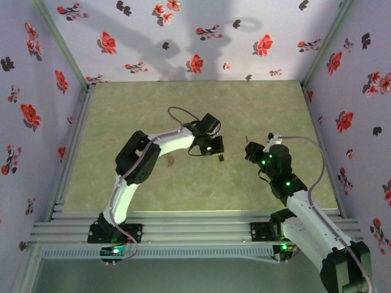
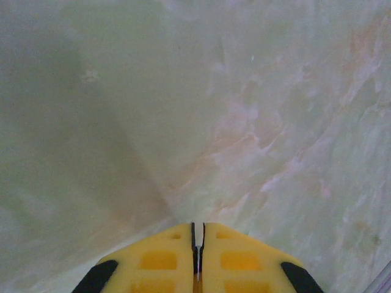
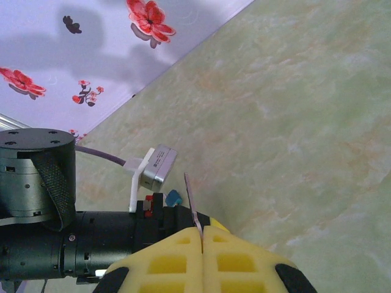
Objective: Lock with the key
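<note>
My right gripper point(image 3: 202, 231) is shut on the key point(image 3: 190, 198). Its thin metal blade sticks out past the yellow pads, pointing away over the table. In the top view the right gripper point(image 1: 248, 151) faces the left gripper point(image 1: 218, 154) at mid-table, a short gap apart. The left gripper point(image 2: 198, 227) has its pads almost together on a thin silver and brass-coloured piece, which looks like the small lock. Most of that piece is hidden between the pads. A small dark bit point(image 1: 221, 159) shows under the left fingertips.
The green marbled table point(image 1: 256, 110) is walled by flowered panels point(image 1: 183, 36) at the back and sides. A small brown spot point(image 1: 172, 161) lies left of the left gripper. The left arm's wrist and camera point(image 3: 156, 168) are close to the key's left.
</note>
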You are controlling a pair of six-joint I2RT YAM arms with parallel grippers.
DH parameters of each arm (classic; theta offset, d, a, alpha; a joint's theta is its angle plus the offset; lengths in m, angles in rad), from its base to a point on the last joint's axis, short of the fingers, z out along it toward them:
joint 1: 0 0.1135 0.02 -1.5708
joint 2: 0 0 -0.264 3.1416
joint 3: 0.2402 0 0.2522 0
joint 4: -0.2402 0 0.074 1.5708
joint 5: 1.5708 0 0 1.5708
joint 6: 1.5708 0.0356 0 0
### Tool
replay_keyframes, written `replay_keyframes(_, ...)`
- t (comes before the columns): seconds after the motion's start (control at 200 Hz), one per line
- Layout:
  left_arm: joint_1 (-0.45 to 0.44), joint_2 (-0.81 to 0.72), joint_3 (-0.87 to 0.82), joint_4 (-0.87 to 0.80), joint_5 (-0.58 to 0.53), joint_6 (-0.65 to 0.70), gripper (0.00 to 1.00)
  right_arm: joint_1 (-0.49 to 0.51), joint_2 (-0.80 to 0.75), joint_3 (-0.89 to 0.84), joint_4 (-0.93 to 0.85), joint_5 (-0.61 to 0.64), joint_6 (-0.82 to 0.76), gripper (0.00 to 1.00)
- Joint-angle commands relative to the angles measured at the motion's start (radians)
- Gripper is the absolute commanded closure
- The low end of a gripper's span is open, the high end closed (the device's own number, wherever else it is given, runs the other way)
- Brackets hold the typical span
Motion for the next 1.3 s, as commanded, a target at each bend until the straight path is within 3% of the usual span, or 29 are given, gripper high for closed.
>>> replay_keyframes(0.0,-0.010,0.025,0.039,-0.037,0.021,0.009,1.00,-0.008,0.002,-0.009,0.022,0.007,-0.002,1.00)
replay_keyframes(0.385,-0.008,0.051,0.050,-0.058,0.031,0.011,1.00,-0.009,0.013,-0.009,0.031,-0.009,0.003,1.00)
replay_keyframes(0.615,-0.005,0.053,0.057,-0.071,0.032,0.019,0.86,-0.009,0.023,-0.008,0.034,-0.013,0.004,1.00)
replay_keyframes(1.295,0.021,0.034,0.069,-0.118,0.026,0.043,0.71,-0.009,0.025,-0.007,0.034,-0.017,0.005,1.00)
